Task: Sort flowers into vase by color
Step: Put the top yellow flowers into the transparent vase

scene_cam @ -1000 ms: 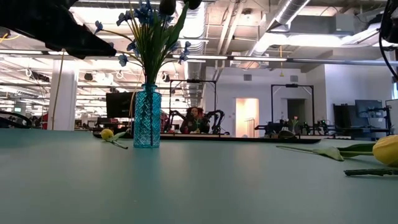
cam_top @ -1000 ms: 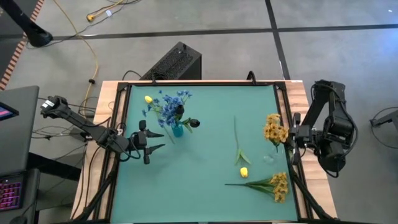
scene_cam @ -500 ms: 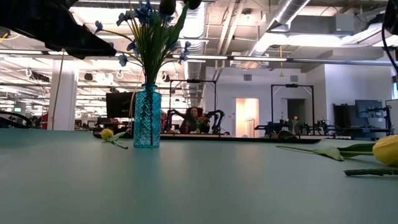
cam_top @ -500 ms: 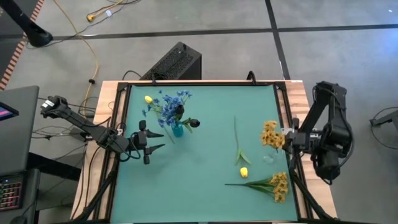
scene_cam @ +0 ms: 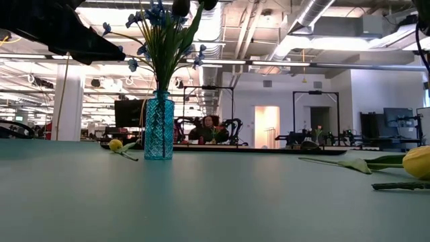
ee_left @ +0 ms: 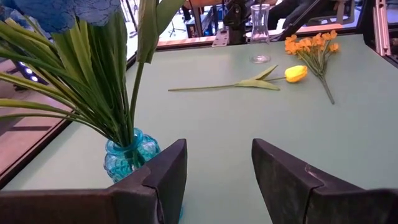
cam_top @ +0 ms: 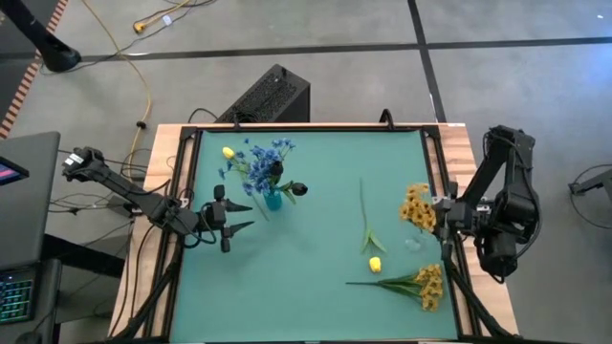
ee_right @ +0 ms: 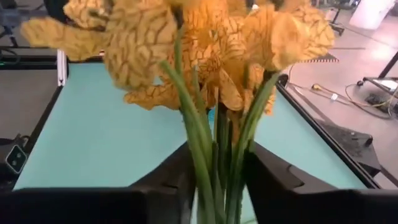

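Right gripper (ee_right: 217, 180): jaws opening around the green stems of a yellow-orange cluster sprig (cam_top: 418, 205); the blossoms are upright above the jaws, over the right edge of the green tabletop (cam_top: 316, 258); a small clear glass vase (ee_left: 260, 42) is seen on the tabletop just beside the sprig, though whether the stems touch it cannot be told.

Left gripper (cam_top: 241, 216): jaws apart and empty, held well above the left part of the tabletop; it is pointed toward a turquoise cut-glass vase (scene_cam: 158, 126) standing just beside it; the vase is filled with blue small-blossom sprigs (cam_top: 258, 161) and long green leaves; two dark near-black buds (cam_top: 299, 189) are noted among them.

Loose flowers: a single yellow bud on a thin leafy stem (cam_top: 375, 264) is laid flat mid-right on the tabletop, stem running toward the far edge; a second yellow-orange cluster sprig (cam_top: 426, 285) is laid near the front right corner, stem pointing left; another small yellow bud (cam_top: 228, 152) is laid behind the turquoise vase near the far left corner.

Beyond the tabletop, a seated person (scene_cam: 207, 128) is seen in the room.
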Tool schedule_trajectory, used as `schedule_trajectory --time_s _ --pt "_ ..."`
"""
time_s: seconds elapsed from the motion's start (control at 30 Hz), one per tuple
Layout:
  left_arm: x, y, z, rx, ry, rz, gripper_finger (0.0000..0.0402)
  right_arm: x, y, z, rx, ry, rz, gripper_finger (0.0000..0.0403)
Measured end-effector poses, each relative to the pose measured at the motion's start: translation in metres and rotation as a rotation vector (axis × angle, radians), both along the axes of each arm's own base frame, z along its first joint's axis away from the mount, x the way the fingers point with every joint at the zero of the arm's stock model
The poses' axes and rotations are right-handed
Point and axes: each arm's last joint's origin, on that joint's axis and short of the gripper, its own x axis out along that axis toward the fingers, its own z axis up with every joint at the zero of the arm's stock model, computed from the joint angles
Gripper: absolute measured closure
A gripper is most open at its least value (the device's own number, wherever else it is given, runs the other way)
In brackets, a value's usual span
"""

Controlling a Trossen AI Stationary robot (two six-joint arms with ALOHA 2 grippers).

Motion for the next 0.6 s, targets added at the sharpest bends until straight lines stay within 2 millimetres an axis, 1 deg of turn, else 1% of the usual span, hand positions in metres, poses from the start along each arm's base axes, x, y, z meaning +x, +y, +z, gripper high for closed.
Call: schedule_trajectory --time_s 0.2,0.3,0.37,0.6 --pt "0.0 0.0 0.0 0.004 0.001 -0.001 0.0231 0.003 -0.002 0.001 0.018 0.033 -0.013 0.0172" --pt "0.0 0.0 0.0 0.005 0.002 -0.002 0.0231 0.003 -0.002 0.006 0.081 0.097 0.01 0.0145" --pt "0.0 0.0 0.0 0.006 0.002 -0.002 0.0231 0.004 -0.003 0.011 0.132 0.127 0.012 0.0139" --pt "0.0 0.0 0.0 0.006 0.002 -0.002 0.0231 0.007 -0.008 0.027 0.313 0.252 0.031 0.0138"
